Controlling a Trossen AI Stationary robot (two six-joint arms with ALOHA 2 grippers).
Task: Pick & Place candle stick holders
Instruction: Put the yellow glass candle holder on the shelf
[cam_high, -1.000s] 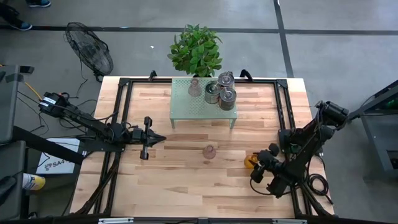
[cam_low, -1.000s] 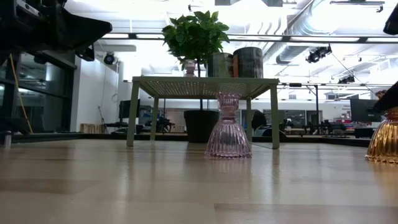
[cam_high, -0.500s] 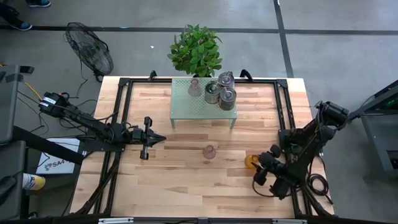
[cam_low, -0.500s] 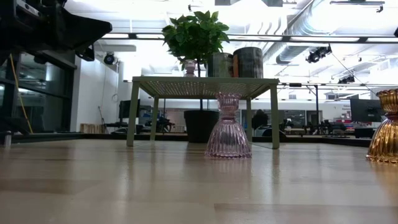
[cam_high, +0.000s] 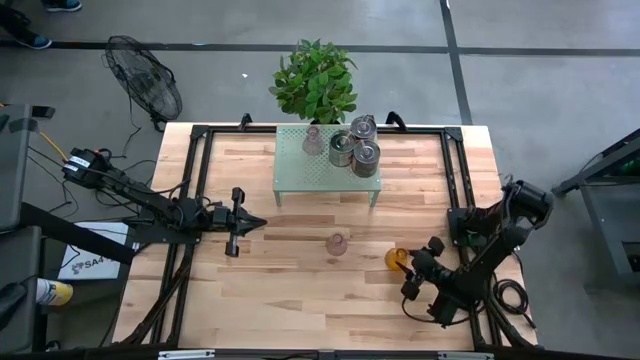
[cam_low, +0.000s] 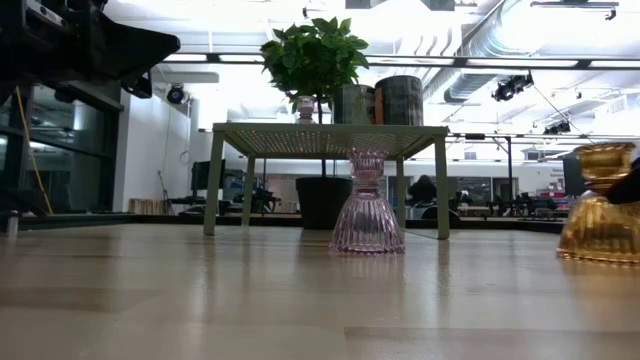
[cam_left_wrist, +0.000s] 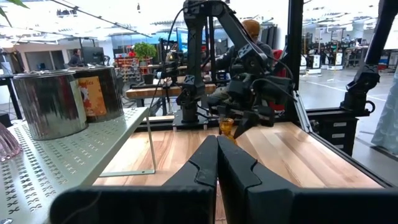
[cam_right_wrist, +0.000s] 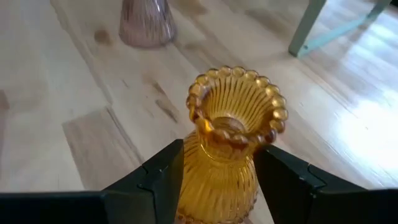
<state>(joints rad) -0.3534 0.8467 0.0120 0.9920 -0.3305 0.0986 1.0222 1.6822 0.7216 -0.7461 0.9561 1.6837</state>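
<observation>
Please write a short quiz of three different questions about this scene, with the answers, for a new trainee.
1. True or false: the right gripper has its jaws around the amber holder.
2. How many holders stand on the green shelf?
A. two
B. four
C. six
3. Fill in: the pink holder on the table stands ____ of the shelf's front edge.

Key: 1 true. 2 B: three silver holders and one pink one. 3 in front. The left gripper waits shut, at the table's left.

One camera looks straight down; one sits level at table (cam_high: 300, 290) height; wrist cameras look forward closely. All seemingly share the amber holder (cam_right_wrist: 230, 149).
</observation>
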